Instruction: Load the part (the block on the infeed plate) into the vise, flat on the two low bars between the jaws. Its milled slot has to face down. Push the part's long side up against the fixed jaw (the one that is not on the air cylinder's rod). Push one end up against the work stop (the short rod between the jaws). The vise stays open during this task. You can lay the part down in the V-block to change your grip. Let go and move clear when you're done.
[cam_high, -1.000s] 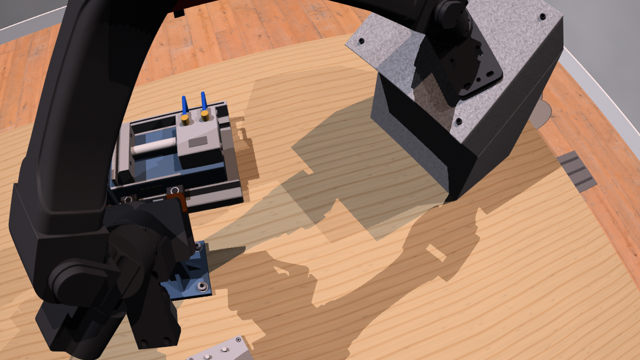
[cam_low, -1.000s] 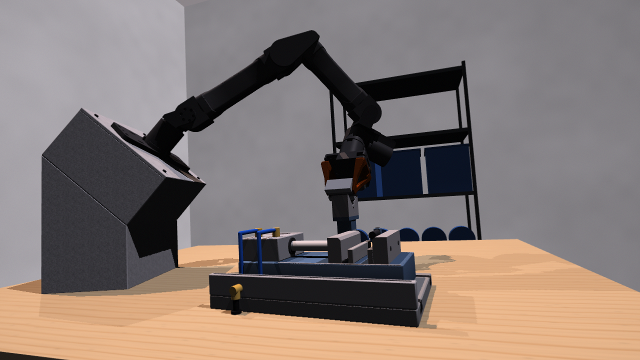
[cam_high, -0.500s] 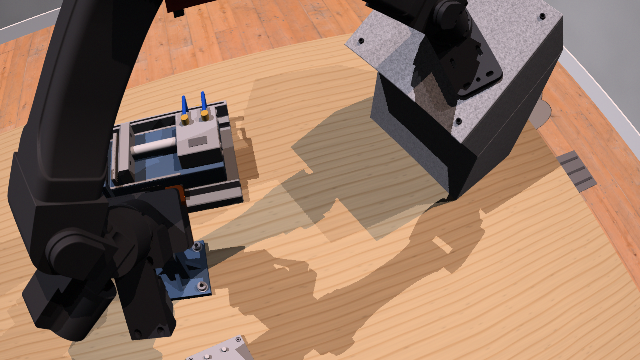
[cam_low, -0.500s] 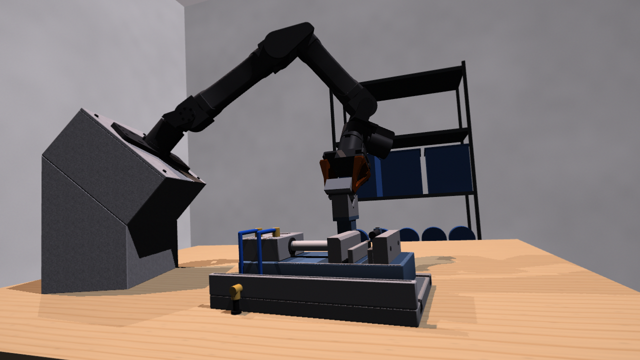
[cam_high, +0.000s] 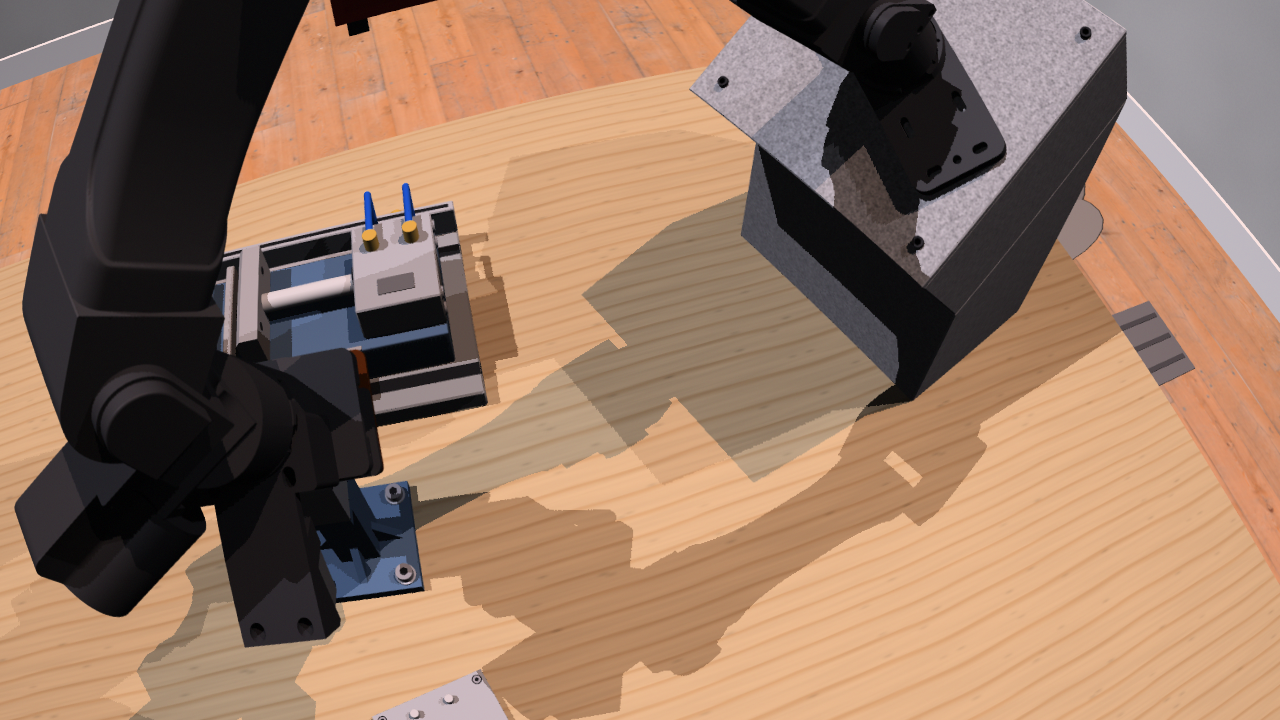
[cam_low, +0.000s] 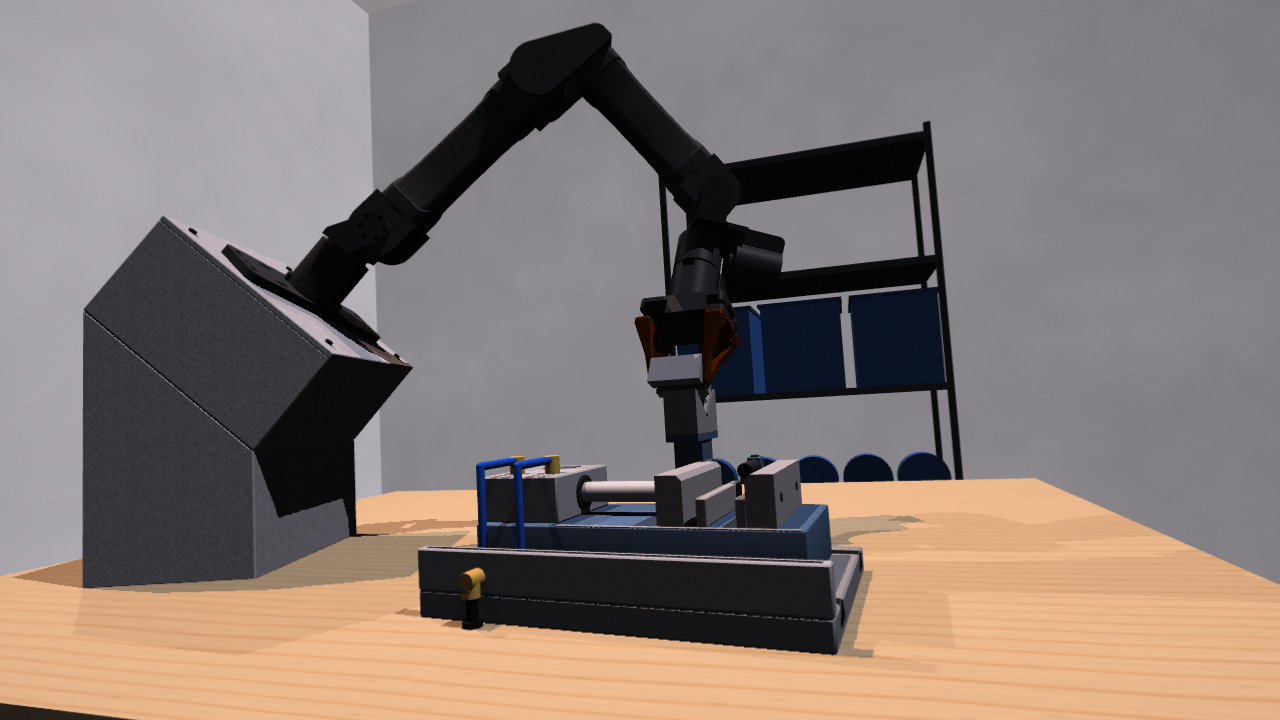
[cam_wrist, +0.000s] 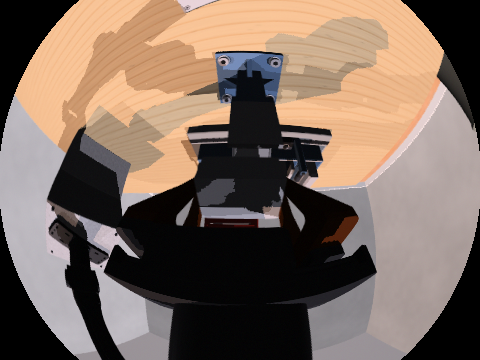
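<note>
Exterior view shows the gripper (cam_high: 332, 407) (cam_low: 682, 356) (cam_wrist: 240, 180) partway open, clamped on the part (cam_low: 675, 368) (cam_wrist: 240, 192) above the V-block stand (cam_high: 384, 546) (cam_low: 691, 449) (cam_wrist: 248, 75), probably to change grip.

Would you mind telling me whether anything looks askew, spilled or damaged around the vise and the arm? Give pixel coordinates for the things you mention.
Nothing stands out. The fingers (cam_high: 360, 367) (cam_low: 721, 344) grip the part (cam_low: 676, 369) (cam_wrist: 240, 192), the vise (cam_high: 313, 337) (cam_low: 653, 542) (cam_wrist: 308, 152) is open as intended, and I see no spill or damage. The part's underside is hidden, though.
</note>
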